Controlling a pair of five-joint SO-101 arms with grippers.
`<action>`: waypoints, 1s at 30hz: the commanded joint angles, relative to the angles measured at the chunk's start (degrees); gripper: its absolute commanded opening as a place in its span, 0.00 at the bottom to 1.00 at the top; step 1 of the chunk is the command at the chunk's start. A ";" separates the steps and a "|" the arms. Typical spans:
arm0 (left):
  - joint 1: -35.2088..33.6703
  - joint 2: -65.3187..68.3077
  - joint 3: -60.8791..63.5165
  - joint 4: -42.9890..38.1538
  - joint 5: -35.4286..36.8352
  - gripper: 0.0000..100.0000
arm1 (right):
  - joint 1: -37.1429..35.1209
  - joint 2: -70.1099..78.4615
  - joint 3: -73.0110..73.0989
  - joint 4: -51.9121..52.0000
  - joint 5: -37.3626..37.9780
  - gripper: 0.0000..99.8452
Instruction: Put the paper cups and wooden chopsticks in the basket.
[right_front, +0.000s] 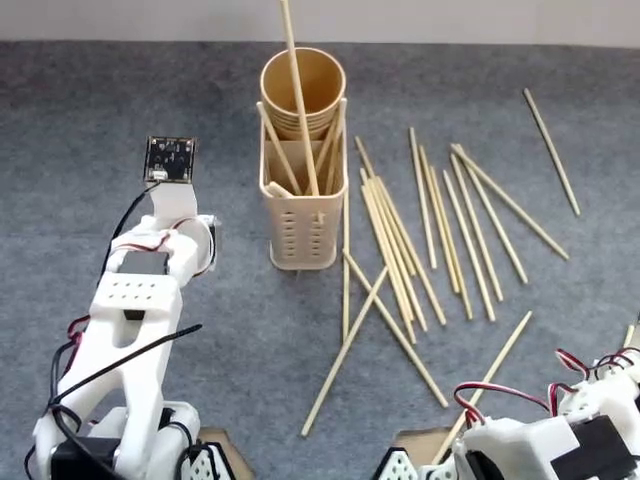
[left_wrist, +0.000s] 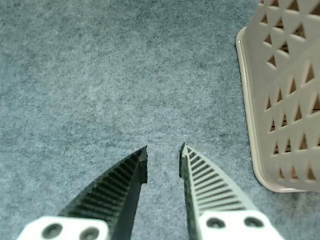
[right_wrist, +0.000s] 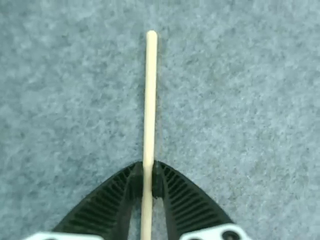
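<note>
Basket (right_front: 300, 230) stands mid-surface toward the far edge, with stacked cups (right_front: 303, 85) in its far end and a few chopsticks (right_front: 298, 110) leaning inside. Loose chopsticks (right_front: 388, 235) lie scattered just right of it. The left gripper (left_wrist: 164, 150) hovers narrowly parted beside the basket's left wall, and the right gripper (right_wrist: 147, 172) is clamped on one chopstick (right_wrist: 150, 90).

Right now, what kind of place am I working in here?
Probably a robot test bench rather than a kitchen: a grey carpeted tabletop, two wired white arms, and a staged sorting job, with loose wooden chopsticks scattered beside a basket holding stacked paper cups.
</note>
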 joint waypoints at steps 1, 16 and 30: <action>0.84 -1.19 -0.13 -0.70 -0.35 0.14 | -3.47 -6.64 -0.04 -0.92 -3.43 0.01; 0.75 -1.19 -0.13 -0.62 -0.44 0.14 | -54.46 -34.59 -56.75 17.27 -56.97 0.01; 0.57 -1.19 -0.22 -0.88 -0.62 0.14 | -87.52 -19.30 -63.34 -3.12 -49.41 0.01</action>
